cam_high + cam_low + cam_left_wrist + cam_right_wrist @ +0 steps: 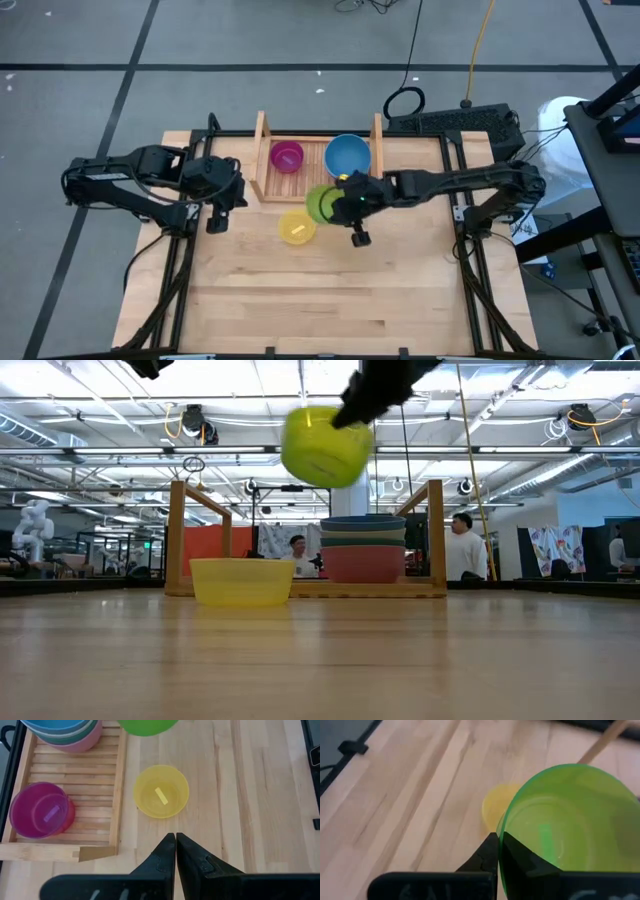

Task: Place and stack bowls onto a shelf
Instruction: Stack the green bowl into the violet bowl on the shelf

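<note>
My right gripper (pixel 499 842) is shut on the light green bowl (pixel 322 203) and holds it in the air, in front of the shelf (pixel 262 150). In the low view the light green bowl (pixel 325 445) is tilted, high above the table. The yellow bowl (pixel 297 227) stands upright on the table below it. On the shelf's slats a purple bowl (pixel 37 810) sits inside a red one, beside a stack with the blue bowl (pixel 347 155) on top. My left gripper (pixel 175 839) is shut and empty, above the table to the left of the yellow bowl (pixel 161 791). My right gripper pinches the light green bowl by its rim (pixel 503 831), one finger inside the bowl (pixel 522 857) and one outside (pixel 487 851). The bowl is lifted clear of the table and tilted.
The shelf's two upright side boards (pixel 177 535) (pixel 435 530) stand on either side of the bowls on it. Bare tabletop (pixel 340 290) stretches toward the near edge. A keyboard (pixel 455 122) lies beyond the table's far right corner. People stand in the room behind.
</note>
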Robot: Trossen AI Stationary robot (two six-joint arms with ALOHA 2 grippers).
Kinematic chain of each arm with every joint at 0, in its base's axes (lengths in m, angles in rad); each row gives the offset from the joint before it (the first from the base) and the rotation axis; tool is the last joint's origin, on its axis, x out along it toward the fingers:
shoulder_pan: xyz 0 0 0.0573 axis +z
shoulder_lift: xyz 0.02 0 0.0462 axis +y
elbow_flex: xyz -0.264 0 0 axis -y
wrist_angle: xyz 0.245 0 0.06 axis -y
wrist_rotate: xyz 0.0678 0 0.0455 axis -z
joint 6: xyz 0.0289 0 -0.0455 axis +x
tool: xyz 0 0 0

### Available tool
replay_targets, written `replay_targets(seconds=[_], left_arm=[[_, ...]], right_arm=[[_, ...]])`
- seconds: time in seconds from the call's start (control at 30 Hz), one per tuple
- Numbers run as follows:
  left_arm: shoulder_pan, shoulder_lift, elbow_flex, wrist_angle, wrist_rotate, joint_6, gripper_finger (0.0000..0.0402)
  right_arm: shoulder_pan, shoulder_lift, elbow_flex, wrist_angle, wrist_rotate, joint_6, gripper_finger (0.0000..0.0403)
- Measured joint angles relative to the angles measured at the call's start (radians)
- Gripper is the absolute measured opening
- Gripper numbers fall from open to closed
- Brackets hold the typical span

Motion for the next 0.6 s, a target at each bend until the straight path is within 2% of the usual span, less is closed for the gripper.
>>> replay_targets(seconds=[0.4,0.6], left_arm=[[0.000,0.000,0.000,-0.109,0.001,-0.029,0.0021],[0.000,-0.007,0.000,-0.111,0.001,-0.031,0.0021]], right_arm=[[-0.103,0.255,0.298,0.024,0.002,-0.096,0.0000],[-0.158,0.395,0.496,0.024,-0.005,-0.120,0.0000]])
